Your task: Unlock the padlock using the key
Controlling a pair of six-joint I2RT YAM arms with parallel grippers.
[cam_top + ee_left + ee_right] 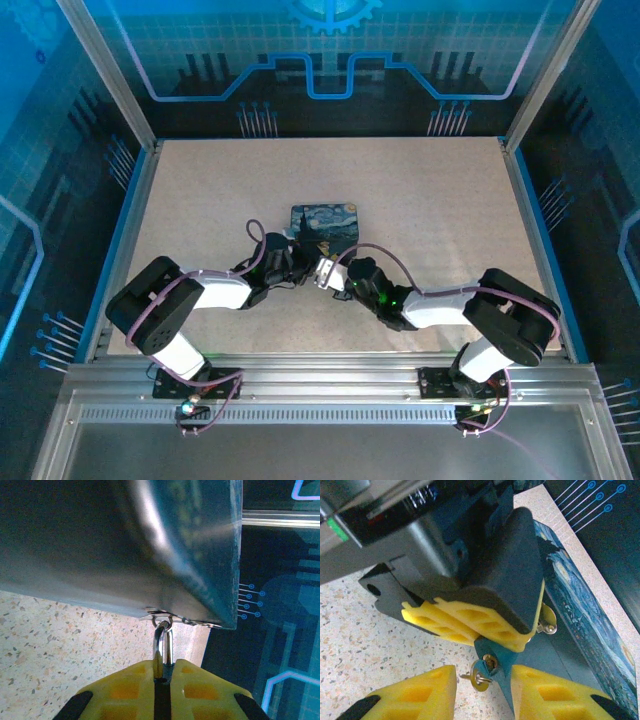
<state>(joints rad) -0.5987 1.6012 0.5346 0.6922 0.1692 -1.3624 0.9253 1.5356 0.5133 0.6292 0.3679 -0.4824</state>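
Note:
My left gripper (165,669) is shut on the padlock (169,641). Its silvery shackle runs up through the hasp on the near side of the blue starry-print tin (150,545). In the right wrist view the padlock's dark body (499,652) sticks out below the left gripper's yellow fingers (470,622). The key (481,676) sits in the keyhole, with a small ring hanging from its bow. My right gripper (482,676) is open, one finger on either side of the key and neither touching it. From above, both grippers (298,270) (325,272) meet at the tin's near edge.
The tin (325,222) lies near the middle of the speckled table (420,190), and its near side looks lifted in the left wrist view. Blue-lit walls and metal posts (105,70) enclose the table. Open tabletop lies all around the tin.

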